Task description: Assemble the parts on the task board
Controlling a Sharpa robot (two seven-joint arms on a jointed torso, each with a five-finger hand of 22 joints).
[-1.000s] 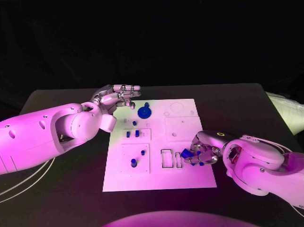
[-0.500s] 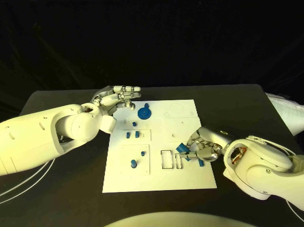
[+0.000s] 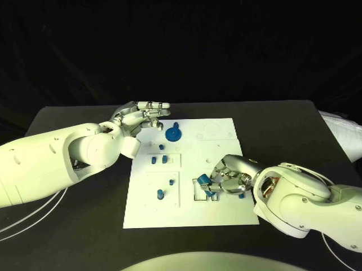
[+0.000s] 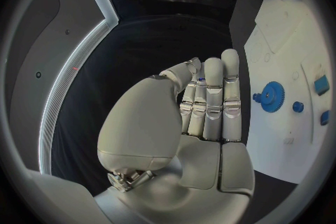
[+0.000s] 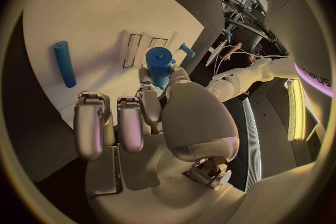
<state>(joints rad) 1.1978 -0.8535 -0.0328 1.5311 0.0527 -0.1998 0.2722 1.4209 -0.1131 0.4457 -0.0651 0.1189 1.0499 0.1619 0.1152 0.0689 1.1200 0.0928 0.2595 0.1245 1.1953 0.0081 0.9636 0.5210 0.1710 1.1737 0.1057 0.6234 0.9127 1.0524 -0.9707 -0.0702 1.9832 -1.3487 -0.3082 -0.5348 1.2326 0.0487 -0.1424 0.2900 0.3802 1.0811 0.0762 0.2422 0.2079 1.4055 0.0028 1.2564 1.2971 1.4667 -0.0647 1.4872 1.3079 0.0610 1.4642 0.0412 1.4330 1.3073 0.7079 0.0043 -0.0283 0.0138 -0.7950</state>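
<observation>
Parts (image 3: 166, 160) number about seven; hands, two.

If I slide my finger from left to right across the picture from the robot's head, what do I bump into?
Left hand → blue gear on the task board → blue part pinched in the right hand → the right arm.
</observation>
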